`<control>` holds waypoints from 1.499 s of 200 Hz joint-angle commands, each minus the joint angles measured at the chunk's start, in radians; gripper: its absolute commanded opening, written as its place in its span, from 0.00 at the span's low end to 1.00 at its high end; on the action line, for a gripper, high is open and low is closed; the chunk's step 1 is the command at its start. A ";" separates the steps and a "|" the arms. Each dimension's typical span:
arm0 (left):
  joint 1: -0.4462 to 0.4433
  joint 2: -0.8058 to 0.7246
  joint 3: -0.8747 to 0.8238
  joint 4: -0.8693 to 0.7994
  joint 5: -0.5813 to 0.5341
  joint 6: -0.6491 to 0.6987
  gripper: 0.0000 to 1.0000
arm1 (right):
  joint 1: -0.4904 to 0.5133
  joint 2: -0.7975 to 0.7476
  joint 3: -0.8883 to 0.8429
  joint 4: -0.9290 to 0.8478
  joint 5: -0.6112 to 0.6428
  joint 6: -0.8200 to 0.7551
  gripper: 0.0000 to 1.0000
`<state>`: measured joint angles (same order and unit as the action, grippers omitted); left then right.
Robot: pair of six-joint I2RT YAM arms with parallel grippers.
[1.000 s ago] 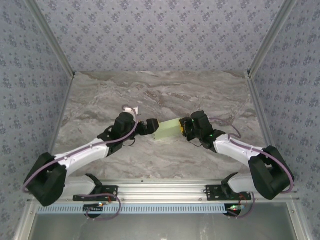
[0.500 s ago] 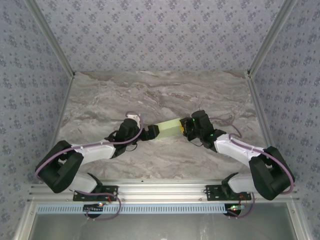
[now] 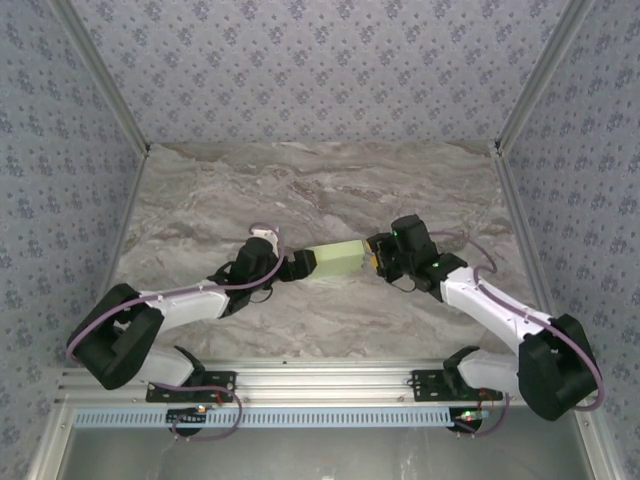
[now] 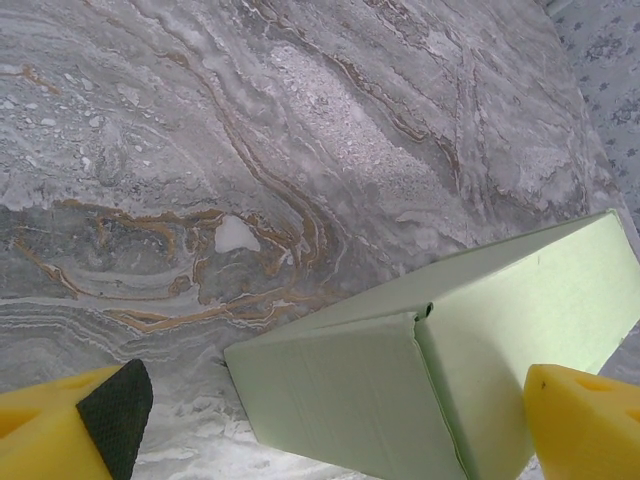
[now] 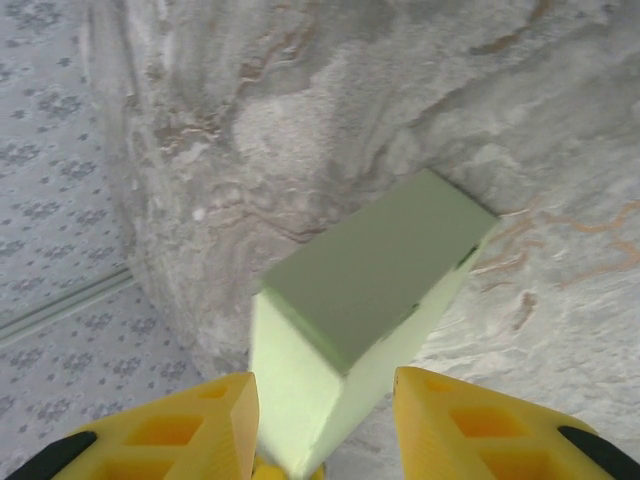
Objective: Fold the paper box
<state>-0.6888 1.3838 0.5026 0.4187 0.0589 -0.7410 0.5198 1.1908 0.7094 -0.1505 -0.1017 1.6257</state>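
The paper box [image 3: 336,261] is a pale green, closed rectangular box lying on the marble table [image 3: 330,190] between my two grippers. My left gripper [image 3: 303,264] is at its left end. In the left wrist view the box [image 4: 400,380] sits between the widely spread yellow fingers [image 4: 70,430], with a gap to the left one. My right gripper [image 3: 376,256] is at the box's right end. In the right wrist view the box [image 5: 360,290] reaches between the parted fingers [image 5: 480,425], with table showing beside the right one.
Patterned walls [image 3: 320,70] close in the table at the back and both sides. A metal rail [image 3: 320,380] runs along the near edge by the arm bases. Bare marble lies behind and in front of the box.
My right gripper's jaws have widened off the box and that arm has shifted slightly right. The left arm dropped lower earlier and now holds still. The box has turned more level.
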 commanded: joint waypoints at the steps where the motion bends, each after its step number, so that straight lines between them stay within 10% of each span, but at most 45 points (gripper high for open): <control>1: 0.008 0.034 -0.011 -0.106 -0.022 0.040 0.96 | -0.007 -0.005 0.057 -0.047 0.003 -0.051 0.42; 91: 0.011 0.039 0.005 -0.123 0.003 0.042 0.95 | -0.044 0.188 -0.114 0.160 -0.167 0.019 0.41; 143: 0.011 0.037 0.003 -0.095 0.001 0.083 0.94 | -0.065 0.055 -0.023 -0.038 -0.147 -0.049 0.45; 184: 0.002 0.043 -0.003 -0.053 0.013 0.110 0.87 | -0.016 0.065 0.042 -0.011 -0.244 0.097 1.00; 300: -0.048 -0.076 -0.085 0.020 0.013 0.191 0.88 | 0.080 0.306 0.108 0.009 -0.134 0.229 0.76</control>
<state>-0.7258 1.3563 0.4633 0.4820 0.0750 -0.6056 0.5945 1.5032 0.8474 -0.1638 -0.2737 1.7916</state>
